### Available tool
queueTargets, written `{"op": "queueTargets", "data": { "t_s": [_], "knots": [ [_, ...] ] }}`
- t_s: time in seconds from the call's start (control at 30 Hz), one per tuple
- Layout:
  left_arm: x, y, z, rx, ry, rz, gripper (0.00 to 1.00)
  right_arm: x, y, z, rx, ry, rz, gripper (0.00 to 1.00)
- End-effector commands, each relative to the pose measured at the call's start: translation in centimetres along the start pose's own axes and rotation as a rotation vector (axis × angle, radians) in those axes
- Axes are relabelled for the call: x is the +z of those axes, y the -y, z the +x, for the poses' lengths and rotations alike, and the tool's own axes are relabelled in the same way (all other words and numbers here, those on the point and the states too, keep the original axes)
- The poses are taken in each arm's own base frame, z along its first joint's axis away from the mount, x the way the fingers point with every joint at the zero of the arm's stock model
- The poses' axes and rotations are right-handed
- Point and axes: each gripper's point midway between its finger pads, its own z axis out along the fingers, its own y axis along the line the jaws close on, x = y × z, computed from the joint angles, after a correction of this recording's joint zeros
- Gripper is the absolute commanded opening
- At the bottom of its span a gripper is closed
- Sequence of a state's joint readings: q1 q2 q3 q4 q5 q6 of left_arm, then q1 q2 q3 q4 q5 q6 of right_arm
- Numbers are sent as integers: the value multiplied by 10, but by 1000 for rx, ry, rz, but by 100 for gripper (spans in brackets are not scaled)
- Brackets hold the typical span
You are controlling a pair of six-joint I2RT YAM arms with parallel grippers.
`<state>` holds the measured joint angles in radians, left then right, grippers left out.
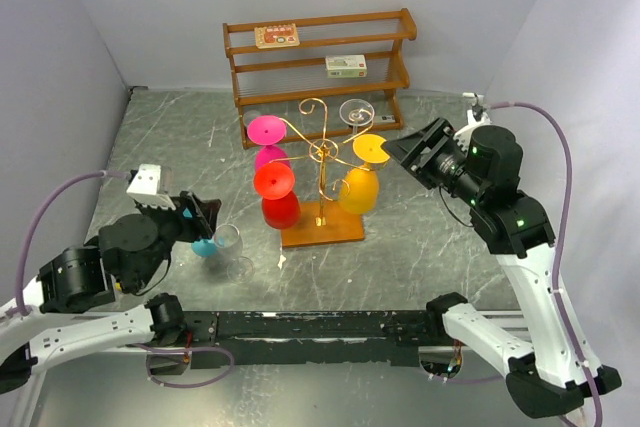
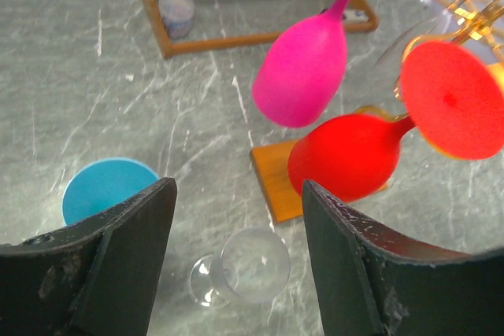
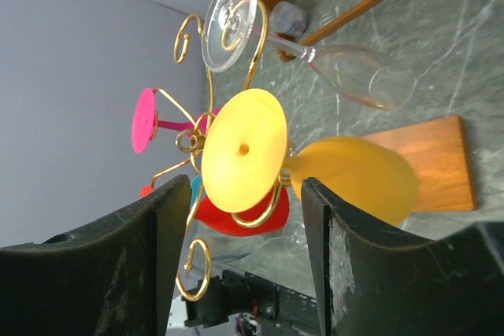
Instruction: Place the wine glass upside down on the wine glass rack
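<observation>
The rack [image 1: 322, 162] is thin, shiny gold metal wire on a smooth varnished wooden base [image 1: 340, 229]. The pink glass [image 2: 303, 68], red glass [image 2: 346, 155] and yellow glass [image 3: 354, 179] look opaque with a soft satin sheen. The clear glass [image 2: 253, 265] is glossy and see-through. The table [image 1: 420, 237] looks like grey veined stone, and the shelf [image 1: 320, 25] is glossy brown wood.

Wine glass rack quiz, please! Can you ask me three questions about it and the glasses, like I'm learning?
1. True or false: the yellow glass hangs upside down on the wine glass rack.
2. Which glass lies on the table under the open left gripper? A clear, B yellow, C pink.
3. How many coloured glasses hang on the rack?
Key: 1 true. 2 A, the clear glass. 3 three: the pink glass, the red glass and the yellow one.
</observation>
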<state>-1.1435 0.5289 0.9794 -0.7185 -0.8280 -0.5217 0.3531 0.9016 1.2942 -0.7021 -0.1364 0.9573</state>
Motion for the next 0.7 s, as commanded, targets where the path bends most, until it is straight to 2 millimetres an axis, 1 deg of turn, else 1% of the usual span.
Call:
{"op": "queueTargets", "data": {
  "t_s": [0.0, 0.07, 0.23, 0.3, 0.37, 0.4, 0.43, 0.5, 0.67],
  "knots": [
    [-6, -17, 23, -21, -88, -80, 74, -17, 2, -18, -80, 97, 22, 58],
    [-7, -20, 28, -45, -101, -89, 72, -22, 4, -22, -107, 122, 33, 58],
    [-7, -16, 46, -74, -157, -74, 69, -32, 8, -32, -166, 173, 62, 58],
    [-7, -20, 56, -89, -195, -116, 59, -35, 10, -34, -183, 189, 75, 58],
    [-9, -27, 62, -96, -225, -180, 46, -38, 11, -37, -198, 206, 78, 58],
    [-9, -31, 65, -96, -240, -211, 43, -39, 11, -39, -210, 217, 72, 58],
    [-10, -32, 68, -91, -254, -229, 43, -39, 10, -39, -222, 224, 65, 58],
    [-9, -32, 75, -74, -287, -253, 47, -40, 5, -42, -245, 240, 37, 58],
    [-11, -28, 93, -60, -376, -276, 52, -38, -3, -46, -281, 255, 0, 58]
  ]
}}
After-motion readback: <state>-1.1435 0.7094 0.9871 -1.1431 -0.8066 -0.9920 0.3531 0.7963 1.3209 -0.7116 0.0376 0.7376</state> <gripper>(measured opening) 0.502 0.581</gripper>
